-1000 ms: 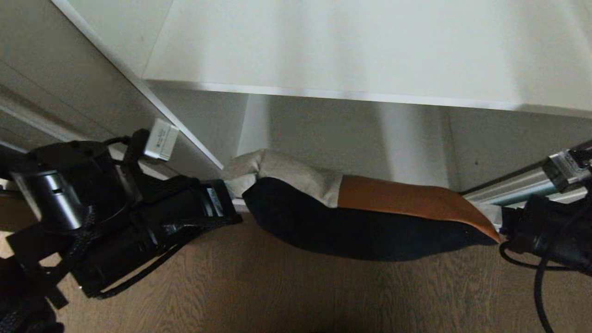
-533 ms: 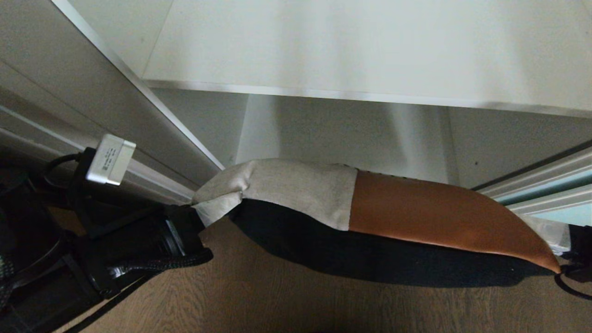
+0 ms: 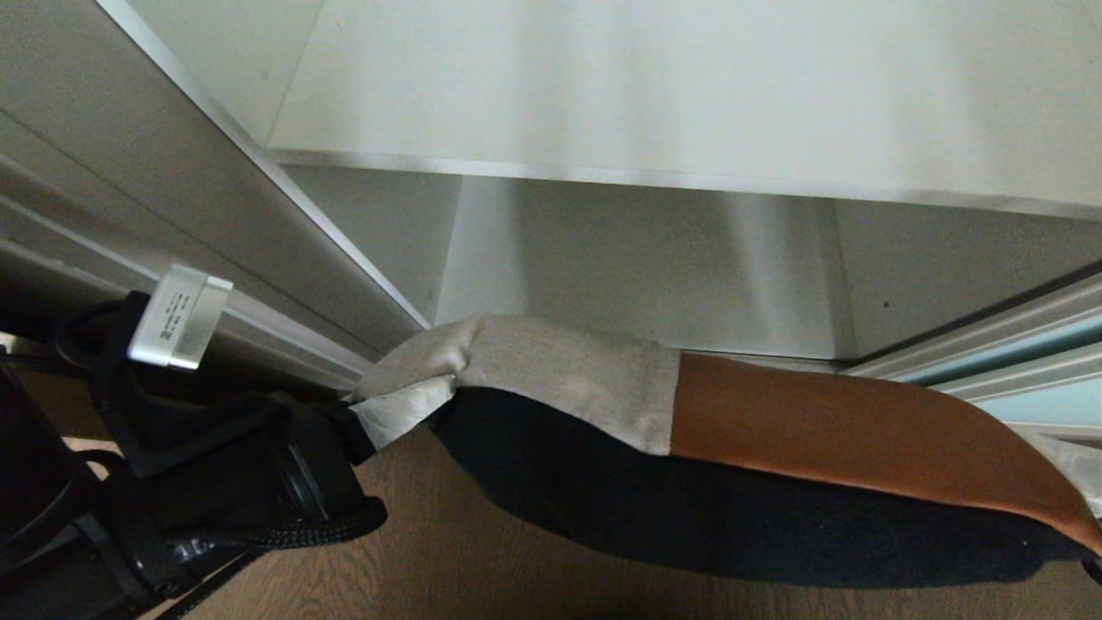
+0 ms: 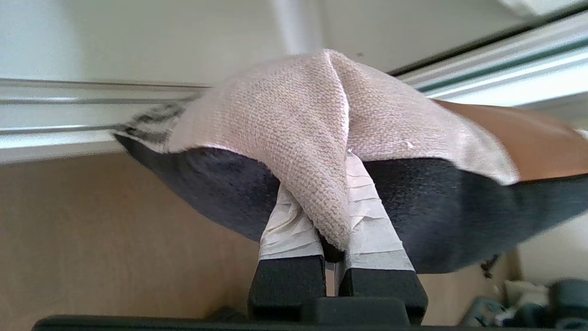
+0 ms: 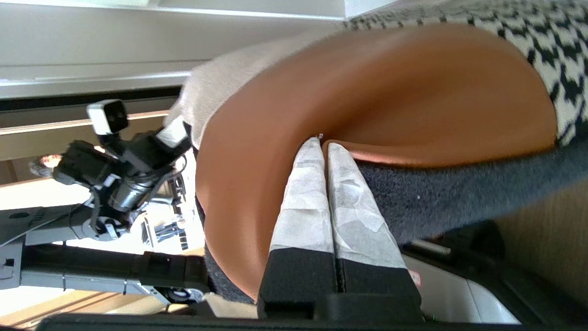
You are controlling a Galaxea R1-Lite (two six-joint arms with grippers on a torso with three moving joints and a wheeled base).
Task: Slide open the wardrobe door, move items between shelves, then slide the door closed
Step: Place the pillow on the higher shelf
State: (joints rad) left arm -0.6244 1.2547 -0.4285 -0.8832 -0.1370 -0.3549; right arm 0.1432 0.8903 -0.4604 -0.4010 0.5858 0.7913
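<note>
The patchwork cushion point(image 3: 603, 379), with beige fabric, a brown leather patch and black backing, hangs stretched between my two grippers above the floor, in front of the wardrobe's lower compartment. My left gripper point(image 3: 366, 422) is shut on its beige corner point(image 4: 321, 184). In the right wrist view my right gripper point(image 5: 323, 146) is shut on the brown leather corner, and houndstooth fabric point(image 5: 542, 41) shows beyond it. A white shelf point(image 3: 689, 86) spans the top of the head view. The sliding wardrobe door point(image 3: 1046, 400), pale blue-green glass in a silver frame, stands at the right.
Grey-brown wood-grain floor point(image 3: 482, 560) lies under the cushion. The wardrobe's side panel point(image 3: 172, 189) runs diagonally on the left, close to my left arm point(image 5: 124, 170). A bottom rail point(image 4: 55, 133) runs behind the cushion.
Both grippers have drawn the cushion out of the lower compartment toward me, so it looks larger. The left arm has shifted left, and the right gripper has moved right to the edge of the head view.
</note>
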